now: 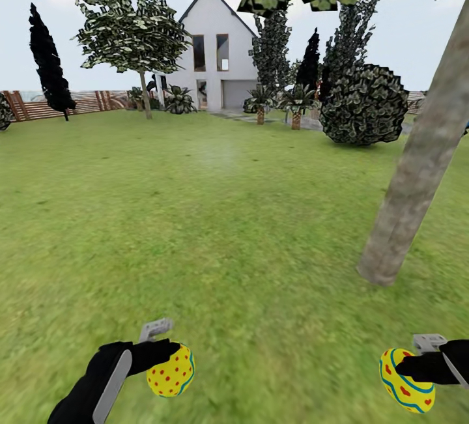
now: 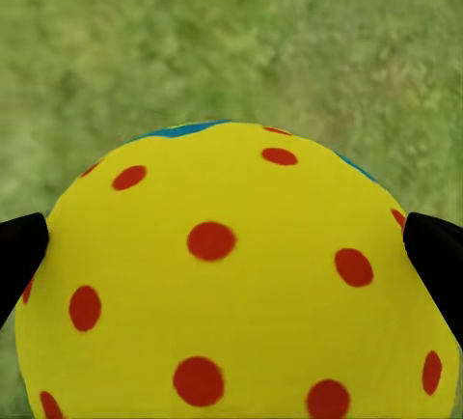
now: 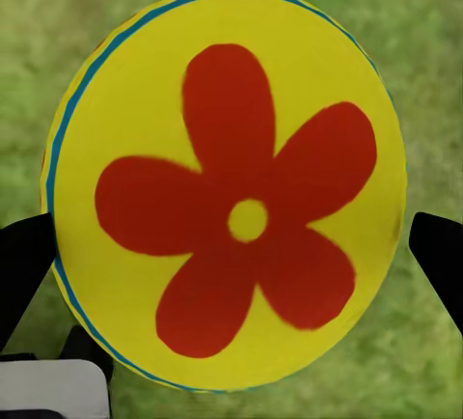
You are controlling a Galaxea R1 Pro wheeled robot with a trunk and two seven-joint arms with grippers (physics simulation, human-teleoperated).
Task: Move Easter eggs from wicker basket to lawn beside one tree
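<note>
Left gripper (image 1: 163, 359) grasps 1 dotted egg (image 1: 171, 370) at 7 o'clock; right gripper (image 1: 407, 367) grasps another egg (image 1: 405, 380) at 5 o'clock, tree (image 1: 417, 176) just beyond.

Bright, even, shadowless daylight; soft, blurry lawn (image 1: 215, 228) texture.

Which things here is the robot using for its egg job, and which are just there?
For the job: egg in left gripper, egg in right gripper, thick tree trunk, lawn.
Just there: white house, fence, round bush.
</note>
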